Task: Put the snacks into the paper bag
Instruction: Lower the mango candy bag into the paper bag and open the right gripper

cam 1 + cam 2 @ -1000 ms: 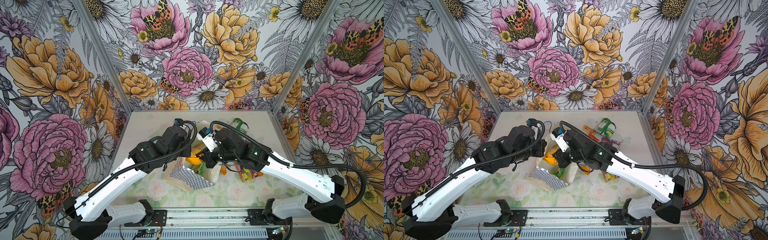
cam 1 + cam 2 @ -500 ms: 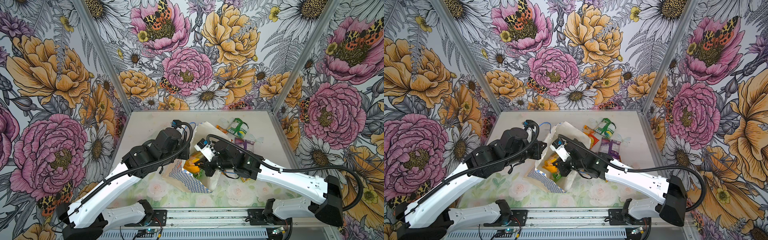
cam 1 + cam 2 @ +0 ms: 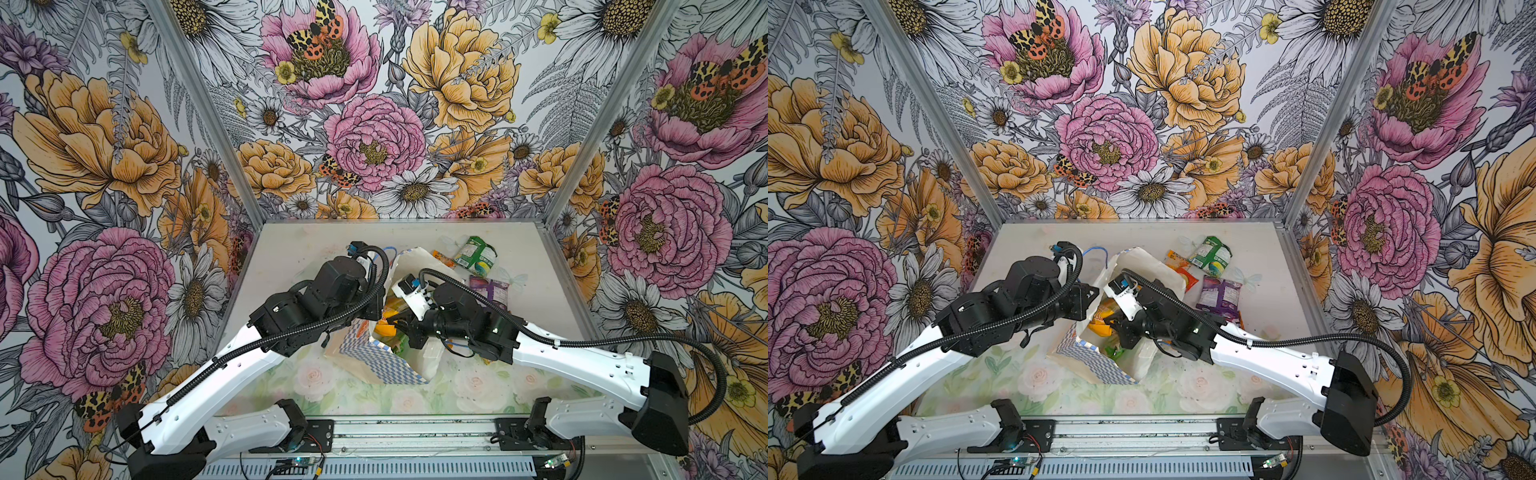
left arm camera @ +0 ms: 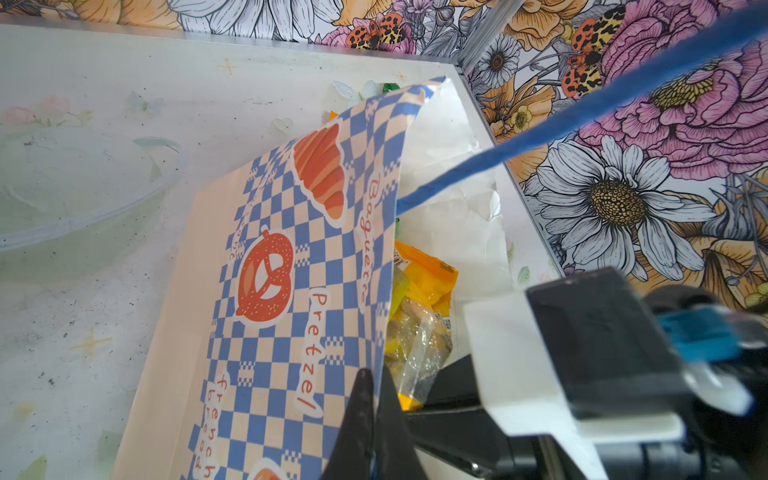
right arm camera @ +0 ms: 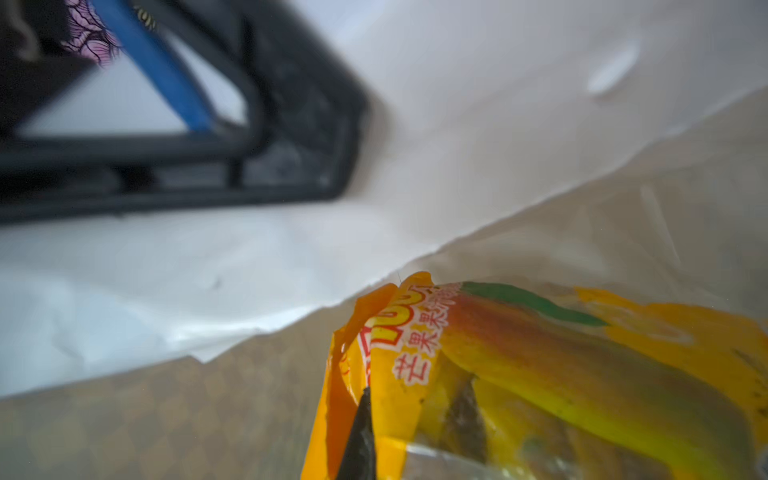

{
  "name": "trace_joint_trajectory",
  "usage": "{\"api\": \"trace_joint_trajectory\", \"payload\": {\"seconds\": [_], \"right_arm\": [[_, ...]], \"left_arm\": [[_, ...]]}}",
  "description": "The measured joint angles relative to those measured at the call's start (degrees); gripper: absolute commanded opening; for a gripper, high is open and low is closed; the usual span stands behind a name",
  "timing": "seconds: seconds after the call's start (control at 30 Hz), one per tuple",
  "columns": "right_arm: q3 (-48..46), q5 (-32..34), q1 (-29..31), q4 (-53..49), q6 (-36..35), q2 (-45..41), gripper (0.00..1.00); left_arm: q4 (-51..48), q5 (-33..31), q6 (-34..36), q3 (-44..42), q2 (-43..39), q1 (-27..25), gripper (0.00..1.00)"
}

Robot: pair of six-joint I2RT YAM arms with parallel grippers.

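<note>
The left gripper (image 4: 374,395) is clamped on the rim of the paper bag (image 4: 286,257), with one finger on the blue-and-white checkered outside and one on the white inside. That wall stands lifted and the mouth gapes. The bag sits mid-table, between the two arms. A blue cord handle (image 4: 582,108) stretches across above the opening. Within the mouth is the orange-yellow mango packet (image 5: 561,374), pinched at its edge by the closed right gripper (image 5: 361,432), which reaches in from the right. Further right, loose on the table (image 3: 1034,257) outside the bag, lie a small orange sachet (image 3: 1174,258), a green packet (image 3: 1212,254) and a purple packet (image 3: 1221,293)
</note>
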Motion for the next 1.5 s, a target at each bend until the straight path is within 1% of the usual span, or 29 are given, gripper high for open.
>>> {"api": "trace_joint_trajectory", "payload": {"seconds": [0.17,0.37,0.53,0.67,0.83,0.93,1.0,1.07,1.17,1.23,1.4,1.5], "right_arm": [[-4.85,-0.07,-0.26,3.93,4.0,1.05,0.0],[-6.62,0.31,-0.26,8.94,8.76,2.05,0.0],[-6.78,0.57,-0.2,12.41,12.81,5.2,0.0],[-6.78,1.49,0.07,13.03,16.61,8.55,0.0],[-6.78,2.38,0.07,14.64,19.82,9.2,0.0],[-6.21,2.32,0.07,15.13,20.57,10.29,0.01],[-5.44,2.4,0.17,15.1,20.96,11.63,0.04],[-5.2,2.54,0.17,15.02,21.16,12.57,0.11],[-5.05,2.99,0.28,14.29,21.11,12.5,0.28],[-4.63,3.61,0.28,13.97,20.72,12.13,0.35],[-3.13,4.9,0.28,12.5,19.76,9.79,0.4],[-2.93,5.55,0.28,12.22,19.43,8.37,0.46]], "left_arm": [[0.09,-0.55,-0.46,-0.98,-0.35,0.02,0.0],[0.26,-0.79,-0.48,-1.05,-0.37,0.02,0.0],[1.05,-0.07,-0.61,-1.11,-0.37,0.02,0.0],[1.11,-0.09,-0.66,-1.38,-0.37,0.02,0.0],[1.6,-0.09,-0.66,-1.53,-0.37,0.02,0.0],[1.57,-0.09,-0.66,-1.53,-0.37,0.02,0.0],[1.55,-0.09,-0.66,-1.53,-0.37,0.02,0.0],[1.55,-0.09,-0.63,-1.53,-0.37,0.02,0.0],[1.49,-0.31,-0.59,-1.53,-0.37,0.02,0.0],[1.4,-1.18,-0.57,-1.55,-0.37,0.02,0.0],[1.31,-3.48,-0.57,-1.55,-0.37,0.2,0.0],[0.96,-4.44,-0.57,-1.55,-0.33,0.35,0.0]]}}
